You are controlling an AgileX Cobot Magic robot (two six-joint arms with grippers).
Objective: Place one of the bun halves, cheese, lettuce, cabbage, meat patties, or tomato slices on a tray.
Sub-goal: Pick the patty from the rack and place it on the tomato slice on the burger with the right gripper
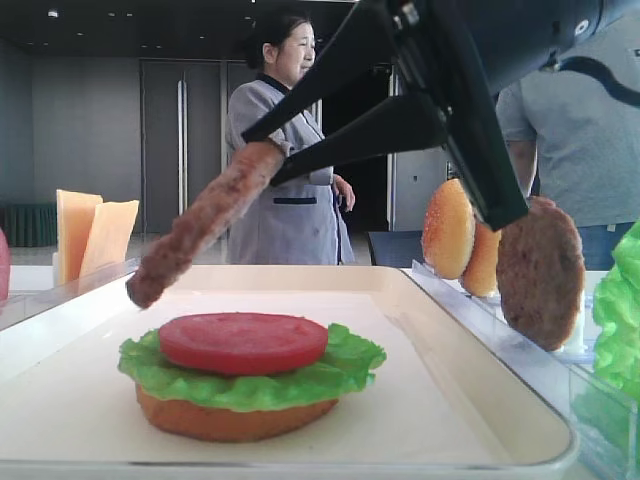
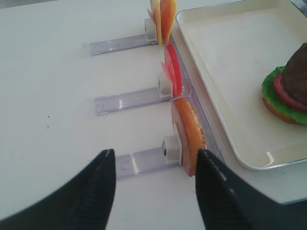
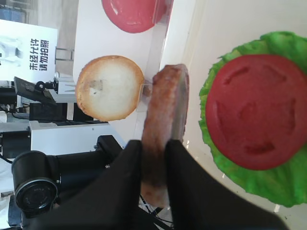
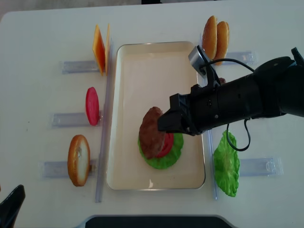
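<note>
Right gripper [image 3: 153, 143] gripping a meat patty [image 1: 205, 222] by its rim, holding it tilted in the air over the tray [image 4: 123, 71]. Directly below the patty: tomato slice [image 1: 243, 342] on lettuce [image 1: 345, 372] on a bun base [image 1: 230, 418], sitting toward one end of the tray; bare tray floor stretching beyond. Left gripper [image 2: 156, 165] hanging open beside the tray, just short of an upright bun half [image 2: 189, 136] in its clear holder [image 2: 141, 160]. Wrist and exterior views showing the grip on the rim.
</note>
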